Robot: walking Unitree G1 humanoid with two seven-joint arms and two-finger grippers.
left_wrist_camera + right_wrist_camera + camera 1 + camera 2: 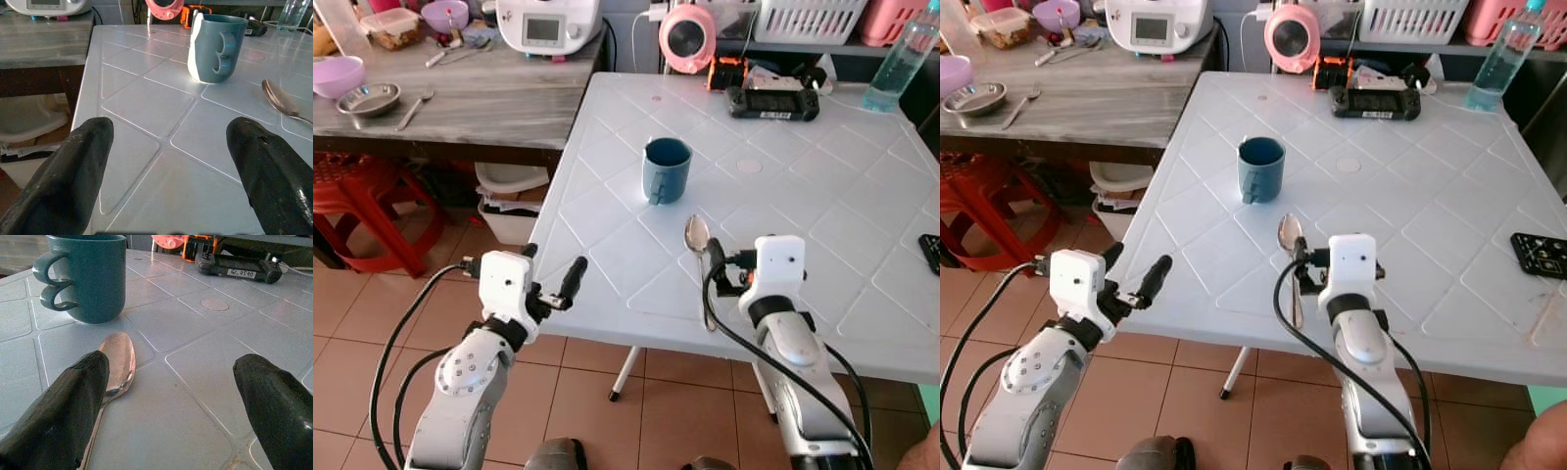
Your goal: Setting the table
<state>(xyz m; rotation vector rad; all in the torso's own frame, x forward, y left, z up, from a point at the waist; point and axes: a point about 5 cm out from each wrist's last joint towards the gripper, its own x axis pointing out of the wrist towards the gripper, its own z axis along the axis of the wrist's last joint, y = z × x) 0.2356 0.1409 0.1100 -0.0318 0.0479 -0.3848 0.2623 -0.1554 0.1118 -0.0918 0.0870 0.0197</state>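
Hovering just above white plastic table [822,225]: right gripper [171,396], fingers wide apart, holding nothing. Metal spoon [697,235] lies flat under it, bowl toward teal mug [665,168], handle running back to table's near edge. Mug upright, near spoon, not touching.

Left gripper [171,161] also spread, empty, over table's left front corner.

Risks, as judgement:
- right finger [63,406] touching or nearly over spoon handle; any sideways move can drag spoon off near edge
- forward push can knock spoon into mug
- thin flat spoon hard to regrasp

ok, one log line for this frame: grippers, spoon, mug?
left gripper open, over table's left front corner | right gripper open over spoon, not gripping | mug upright beyond spoon
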